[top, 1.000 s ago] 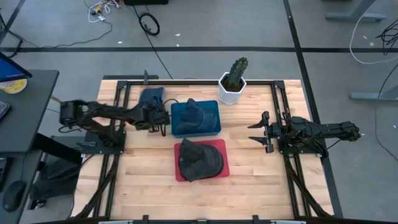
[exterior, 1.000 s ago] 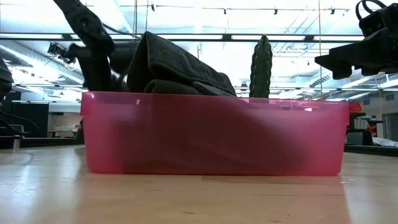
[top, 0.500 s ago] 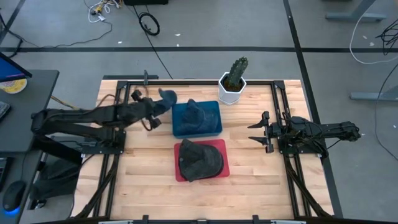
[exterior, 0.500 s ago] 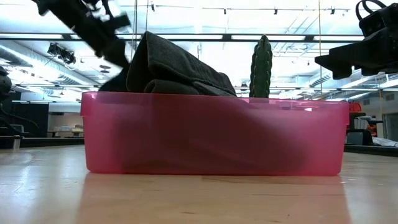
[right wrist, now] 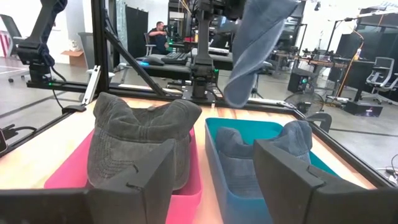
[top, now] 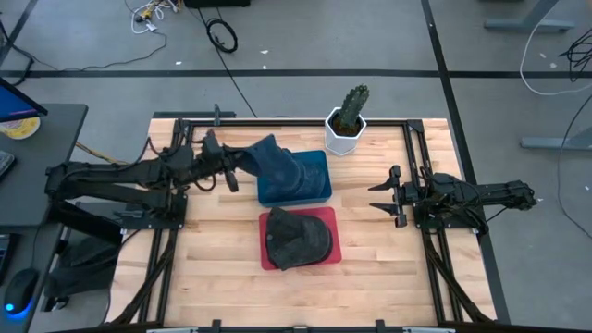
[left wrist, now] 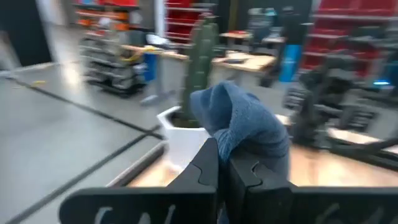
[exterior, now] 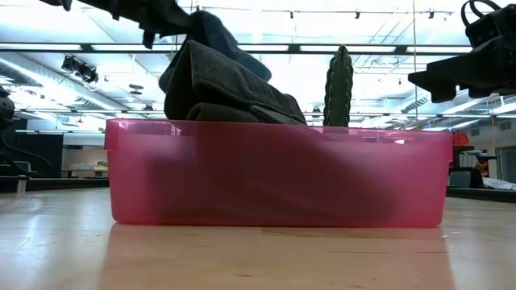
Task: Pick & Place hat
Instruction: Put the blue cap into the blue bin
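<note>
Above teal bin (top: 314, 190), limp blue hat (top: 270, 157) dangles.

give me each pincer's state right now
Left pincer: shut on the blue hat, held above the blue bin.
Right pincer: open, holding nothing, waiting on the table's right side.

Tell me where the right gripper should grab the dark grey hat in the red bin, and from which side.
Judging by its pose, grip the dark grey hat at its raised crown fold, coming straight down from above. It stands higher than the red bin walls, which block a sideways approach. The right gripper waits beside it with open jaws; the left gripper holds the blue hat.
</note>
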Controlling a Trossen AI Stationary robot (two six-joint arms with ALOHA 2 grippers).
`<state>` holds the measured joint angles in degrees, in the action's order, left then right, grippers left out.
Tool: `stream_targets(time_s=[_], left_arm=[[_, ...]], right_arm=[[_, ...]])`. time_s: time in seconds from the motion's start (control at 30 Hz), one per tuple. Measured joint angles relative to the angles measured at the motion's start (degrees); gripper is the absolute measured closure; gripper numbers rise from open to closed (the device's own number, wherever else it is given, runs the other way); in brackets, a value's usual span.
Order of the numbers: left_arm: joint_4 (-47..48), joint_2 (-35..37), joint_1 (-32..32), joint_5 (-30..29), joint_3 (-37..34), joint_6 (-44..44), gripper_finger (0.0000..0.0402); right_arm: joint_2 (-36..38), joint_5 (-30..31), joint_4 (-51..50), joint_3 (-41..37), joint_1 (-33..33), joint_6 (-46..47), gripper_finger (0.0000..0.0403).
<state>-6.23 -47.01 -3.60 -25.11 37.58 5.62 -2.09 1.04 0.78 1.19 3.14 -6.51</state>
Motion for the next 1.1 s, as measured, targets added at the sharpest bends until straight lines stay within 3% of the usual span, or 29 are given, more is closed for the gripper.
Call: stream_targets(time_s=[0.17,0.43,0.73,0.8,1.1], left_arm=[[-10.0,-5.0,0.0,5.3,-0.1,2.7,0.0399],[-20.1,-16.0,0.0,6.9,-0.1,7.9,0.0399],[-45.6,-30.1,1.1,7.3,0.0,18.3,0.0395],[-46.2,-32.2,1.3,6.5,0.0,19.9,0.0395],[-32.7,-36.9,2.6,0.1,0.0,20.2,0.0392]], right_arm=[[0.0,0.0,0.0,0.0,0.0,0.0,0.0185],[0.0,0.0,0.0,0.0,0.0,0.0,0.0185],[0.0,0.0,0.0,0.0,0.0,0.0,0.0185],[0.0,0.0,0.0,0.0,0.0,0.0,0.0185],[0.0,0.0,0.0,0.0,0.0,0.0,0.0185]])
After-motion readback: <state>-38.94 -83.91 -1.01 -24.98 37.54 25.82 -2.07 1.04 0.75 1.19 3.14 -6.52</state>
